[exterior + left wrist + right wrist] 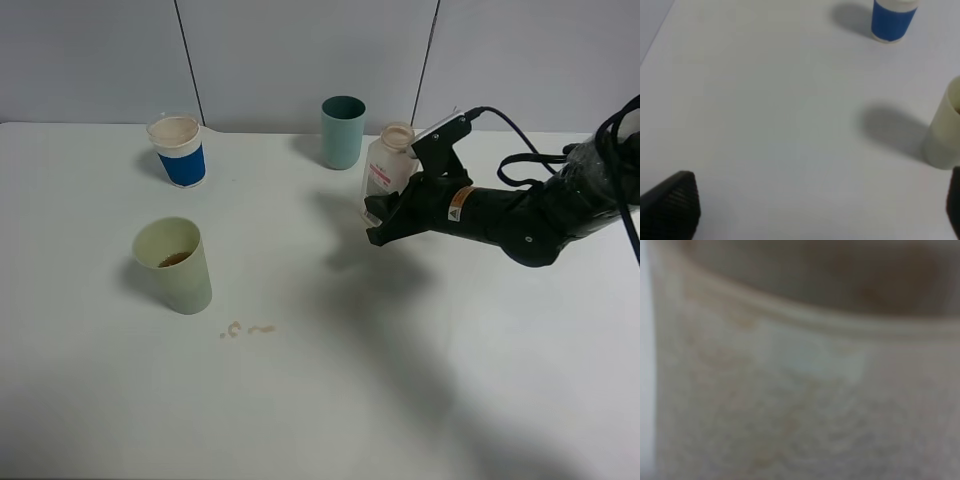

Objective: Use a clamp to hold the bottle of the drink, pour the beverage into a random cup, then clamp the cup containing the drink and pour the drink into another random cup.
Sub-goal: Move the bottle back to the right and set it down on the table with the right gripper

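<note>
My right gripper (379, 222) is shut on the lower part of the bottle (388, 163), a small translucent bottle with a red-and-white label, held roughly upright. Up close, the bottle (800, 390) fills the right wrist view as a blur. The pale yellow-green cup (175, 265) stands at the left with brown beverage (175, 259) in its bottom. Behind it stands the blue cup with a white rim band (178, 150). My left gripper (812, 210) is open over bare table, with the yellow-green cup (946, 132) and the blue cup (892, 20) ahead of it.
A teal cup (343, 131) stands at the back, just left of the held bottle. A few small brown drops (245, 328) lie on the white table (320, 400) to the right of the yellow-green cup. A grey panelled wall runs behind the table.
</note>
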Tool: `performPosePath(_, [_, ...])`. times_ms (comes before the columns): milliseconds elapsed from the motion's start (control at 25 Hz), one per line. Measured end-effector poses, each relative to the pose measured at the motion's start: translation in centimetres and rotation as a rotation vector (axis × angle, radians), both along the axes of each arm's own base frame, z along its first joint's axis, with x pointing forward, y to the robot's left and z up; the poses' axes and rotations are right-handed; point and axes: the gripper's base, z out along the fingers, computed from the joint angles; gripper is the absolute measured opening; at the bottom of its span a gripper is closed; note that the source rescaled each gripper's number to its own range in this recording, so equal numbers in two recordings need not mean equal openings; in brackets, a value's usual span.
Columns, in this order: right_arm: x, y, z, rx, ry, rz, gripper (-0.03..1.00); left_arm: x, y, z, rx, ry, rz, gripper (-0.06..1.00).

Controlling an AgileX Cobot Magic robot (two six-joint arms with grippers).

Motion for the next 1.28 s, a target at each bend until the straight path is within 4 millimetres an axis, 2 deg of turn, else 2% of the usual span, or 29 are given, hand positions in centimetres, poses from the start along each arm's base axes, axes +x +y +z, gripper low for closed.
performPosePath(360, [0.4,-0.6,0.0,0.003,-0.002,-0.087,0.0,0.0,0.0,0.0,0.0,0.0,0.0,1.0])
performPosePath(640, [0.3,-1.1,-0.6,-0.03,0.07,-0.137,0.0,0.0,0.0,0.0,0.0,0.0,0.0,1.0])
performPosePath(1280, [0.3,-1.2,-0.7,-0.03,0.084,-0.158,0.0,0.0,0.0,0.0,0.0,0.0,0.0,1.0])
